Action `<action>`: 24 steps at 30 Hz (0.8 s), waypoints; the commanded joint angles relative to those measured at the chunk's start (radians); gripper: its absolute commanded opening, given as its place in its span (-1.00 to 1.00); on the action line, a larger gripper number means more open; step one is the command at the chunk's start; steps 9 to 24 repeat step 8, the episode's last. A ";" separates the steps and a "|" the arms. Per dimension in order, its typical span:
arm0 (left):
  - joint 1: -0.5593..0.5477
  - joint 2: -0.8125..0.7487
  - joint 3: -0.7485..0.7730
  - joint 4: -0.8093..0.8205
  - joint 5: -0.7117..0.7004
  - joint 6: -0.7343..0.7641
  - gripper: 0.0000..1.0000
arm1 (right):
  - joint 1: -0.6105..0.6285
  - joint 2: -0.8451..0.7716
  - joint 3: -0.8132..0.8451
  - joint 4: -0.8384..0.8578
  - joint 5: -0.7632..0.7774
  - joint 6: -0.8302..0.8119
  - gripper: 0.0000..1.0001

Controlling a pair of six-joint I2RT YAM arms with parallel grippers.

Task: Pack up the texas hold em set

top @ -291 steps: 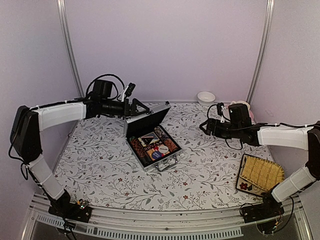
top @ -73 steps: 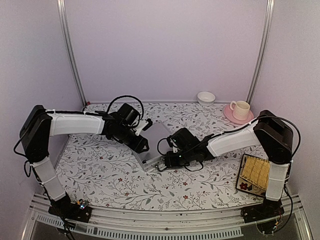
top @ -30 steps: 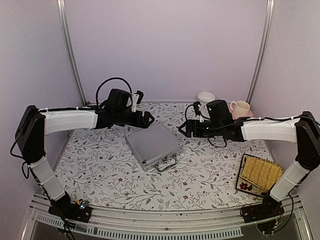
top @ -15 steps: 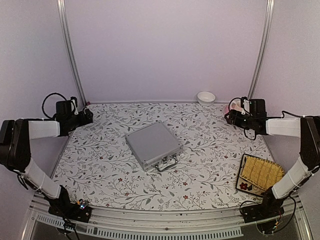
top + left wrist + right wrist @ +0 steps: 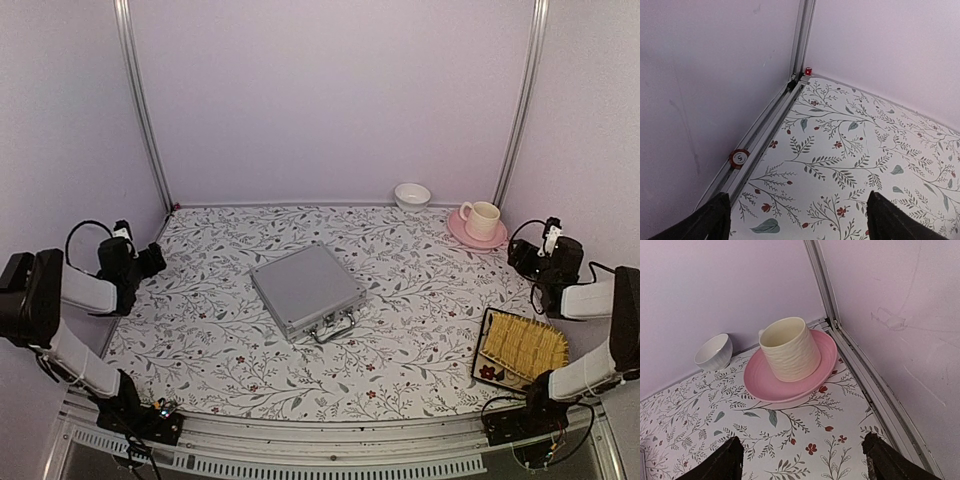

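The silver case (image 5: pixel 305 288) lies shut and flat near the middle of the floral table (image 5: pixel 420 330), turned at an angle, its handle (image 5: pixel 335 329) on the near side. Neither arm touches it. The left gripper (image 5: pixel 797 210) hangs at the table's left edge, well apart from the case, fingers spread wide with nothing between them; its camera looks toward the far left corner. There a red-and-white chip (image 5: pixel 739 158) lies in the rail channel along the left wall, outside the case, and a red die (image 5: pixel 808 71) sits in the corner at the foot of the post. The right gripper (image 5: pixel 801 450) hangs at the right edge, also spread wide and empty, facing the far right corner. Ahead of it a cream cup (image 5: pixel 790 349) stands upright on a pink saucer (image 5: pixel 760 382), with a white bowl (image 5: pixel 714 352) beside them by the back wall. A yellow tray (image 5: pixel 525 345) lies at the near right of the table.
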 commanded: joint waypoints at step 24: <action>-0.073 -0.014 -0.083 0.282 -0.076 0.106 0.90 | -0.005 0.131 -0.076 0.357 -0.028 -0.022 0.67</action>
